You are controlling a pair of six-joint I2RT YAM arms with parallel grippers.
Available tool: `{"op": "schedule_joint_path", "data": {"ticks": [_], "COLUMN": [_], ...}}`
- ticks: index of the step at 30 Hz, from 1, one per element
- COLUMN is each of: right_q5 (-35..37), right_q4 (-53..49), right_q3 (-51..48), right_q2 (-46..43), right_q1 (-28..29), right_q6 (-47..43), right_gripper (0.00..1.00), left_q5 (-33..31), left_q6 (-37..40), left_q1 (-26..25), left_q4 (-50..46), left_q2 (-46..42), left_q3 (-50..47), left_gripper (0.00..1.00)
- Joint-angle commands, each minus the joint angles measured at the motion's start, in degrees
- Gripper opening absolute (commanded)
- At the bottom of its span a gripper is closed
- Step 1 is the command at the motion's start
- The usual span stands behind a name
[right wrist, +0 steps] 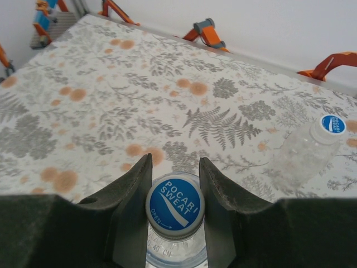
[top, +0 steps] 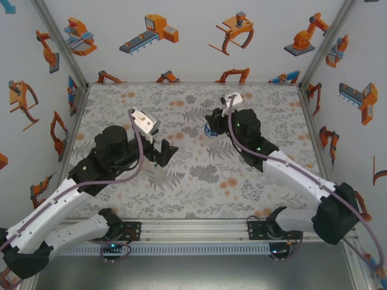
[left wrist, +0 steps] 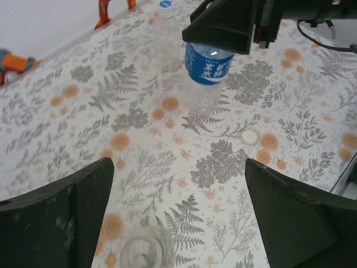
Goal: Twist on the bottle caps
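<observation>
My right gripper (right wrist: 174, 173) is shut on the blue-topped bottle cap (right wrist: 175, 205) of the upright blue-labelled bottle (left wrist: 208, 71). In the top view that gripper (top: 213, 122) stands over this bottle (top: 211, 130) at mid table. My left gripper (left wrist: 178, 167) is open, with nothing between its fingers (left wrist: 67, 223). Just below it stands a clear bottle with an open mouth (left wrist: 146, 252). A loose white bottle cap (left wrist: 249, 135) lies on the cloth to the right of the two bottles. Another clear bottle (right wrist: 304, 151) carries a cap (right wrist: 333, 124) beyond the right gripper.
A floral cloth (top: 193, 181) covers the table, walled by white panels with orange robot prints (top: 151, 30). A metal rail (top: 193, 229) runs along the near edge. The left gripper (top: 162, 154) hovers left of centre, roughly a hand's width from the right one.
</observation>
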Motion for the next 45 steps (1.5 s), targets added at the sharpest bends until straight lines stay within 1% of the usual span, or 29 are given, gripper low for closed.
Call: {"op": "schedule_joint_path", "data": {"ticks": [1,6,11,14,18,21,23,26,34,39,42,45], "right_q5": [-5.3,-8.1,-9.7,-10.7,-11.3,-10.2,-9.2,-8.6,-8.7,-8.6,-8.7,-9.2], "right_q4": [11.1,18.0,23.4,25.3,26.5,26.3,26.0,25.6,24.6,23.3,21.9,19.8], "right_q3": [4.0,9.5,15.1,18.2,20.8,20.9,20.2,18.9,16.4,17.2,18.2,19.2], "right_q2": [6.6,19.1,30.1,35.1,39.6,40.9,41.2,41.5,41.3,40.3,38.8,36.4], "right_q1": [-2.8,-6.5,-9.0,-9.9,-10.1,-10.4,-10.4,-10.5,-10.7,-10.8,-10.8,-10.8], "right_q6": [-3.9,-4.8,-4.3,-4.6,-7.6,-8.8,-10.0,-11.3,-11.0,-11.0,-11.4,-11.7], "right_gripper": [0.08,0.08,0.09,0.09,0.10,0.10,0.12,0.18,0.35,0.53,0.57,0.57], "left_q5": [-3.2,-4.4,-4.8,-5.1,-5.1,-5.8,-5.9,-5.9,-5.7,-5.6,-4.9,-5.0], "left_q6": [-6.4,-9.3,-11.5,-12.5,-12.9,-13.1,-13.2,-13.4,-13.2,-13.1,-12.9,-12.6], "left_q1": [1.5,2.3,2.3,2.3,2.3,2.4,2.4,2.4,2.4,2.4,2.3,2.4], "left_q4": [-7.5,-11.2,-11.1,-11.1,-11.7,-12.9,-13.2,-12.9,-12.8,-12.7,-12.9,-13.2], "left_q2": [-2.6,-6.0,-9.2,-10.3,-11.0,-11.2,-11.4,-11.8,-11.3,-11.1,-10.9,-10.6], "left_q3": [0.2,-0.9,-3.3,-4.0,-4.2,-3.9,-3.8,-4.0,-3.7,-3.5,-3.0,-2.5], "left_gripper": [0.91,0.90,0.90,0.90,0.90,0.90,0.90,0.90,0.91,0.91,0.91,0.91]}}
